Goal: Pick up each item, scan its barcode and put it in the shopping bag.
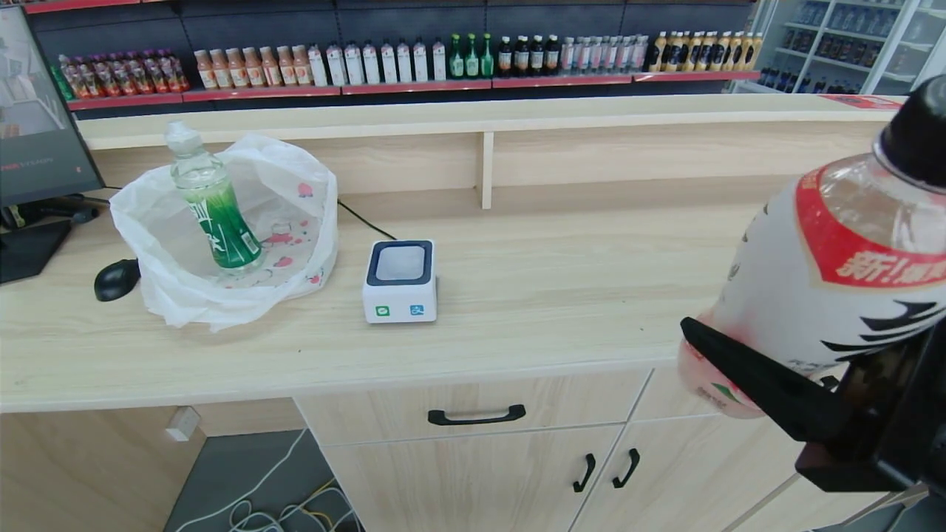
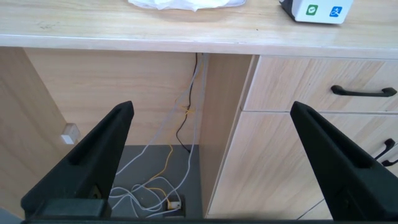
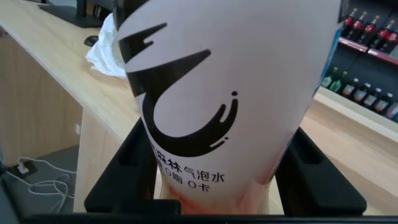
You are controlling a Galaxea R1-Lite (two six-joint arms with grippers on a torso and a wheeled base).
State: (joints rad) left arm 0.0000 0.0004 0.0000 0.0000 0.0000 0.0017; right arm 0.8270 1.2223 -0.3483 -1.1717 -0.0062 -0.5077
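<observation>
My right gripper (image 1: 820, 384) is shut on a large white-labelled drink bottle (image 1: 820, 273) with a black cap and a red band, held up close at the right, off the counter's front edge. The same bottle (image 3: 214, 106) sits between the right fingers (image 3: 127, 165). A green-labelled bottle (image 1: 213, 201) stands inside the open white shopping bag (image 1: 170, 281) on the counter's left part. The white barcode scanner (image 1: 400, 281) sits just right of the bag. My left gripper (image 2: 211, 162) is open below the counter's front, facing the cabinet.
A black mouse (image 1: 116, 279) and a monitor (image 1: 41, 111) are at the counter's far left. A raised wooden ledge (image 1: 488, 118) runs along the back. Drawers with black handles (image 1: 477, 417) and loose cables (image 2: 155, 186) lie below. Bare counter stretches right of the scanner.
</observation>
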